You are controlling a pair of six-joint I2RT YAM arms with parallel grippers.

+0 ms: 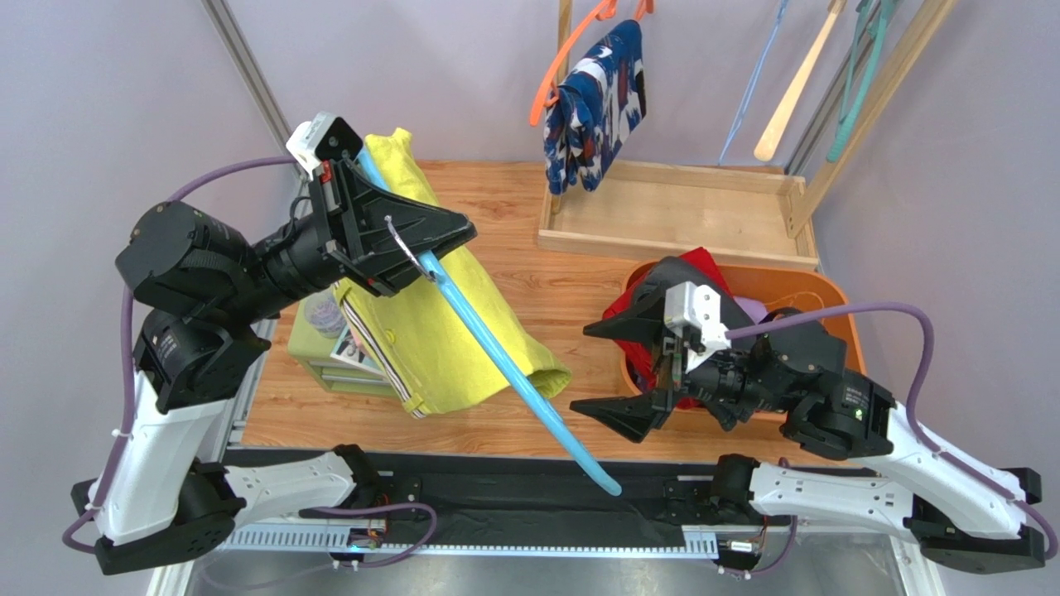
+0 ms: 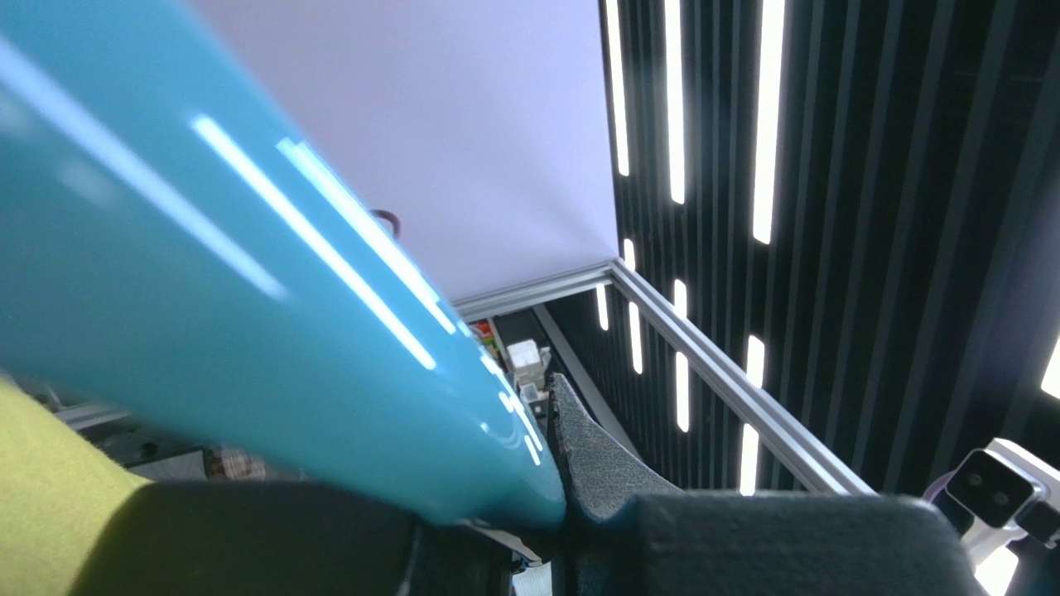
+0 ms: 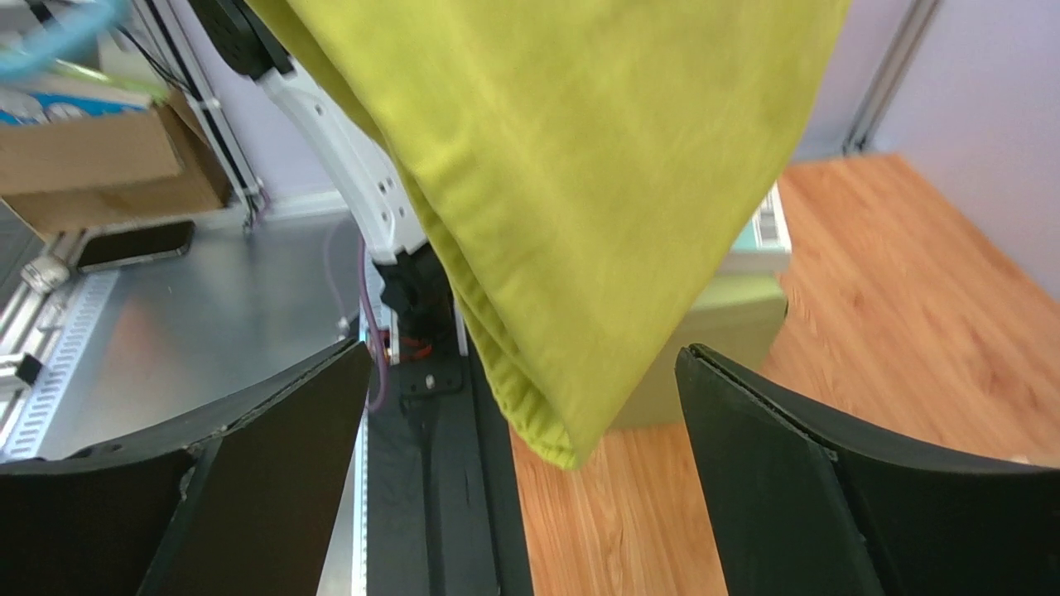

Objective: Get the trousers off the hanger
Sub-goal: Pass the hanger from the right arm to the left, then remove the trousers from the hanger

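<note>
Yellow-green trousers (image 1: 454, 329) draped over blue hanger (image 1: 523, 379), held up above the tabletop's (image 1: 548, 267) left half. The left hand (image 1: 421, 239) pinches the hanger. The right hand (image 1: 622, 373) is spread wide, just right of trousers, near front edge.

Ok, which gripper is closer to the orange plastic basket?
Right. The right gripper, open, is at the left side of the orange plastic basket; the left gripper is across the table, shut on the light blue plastic hanger carrying yellow-green cloth trousers.
</note>
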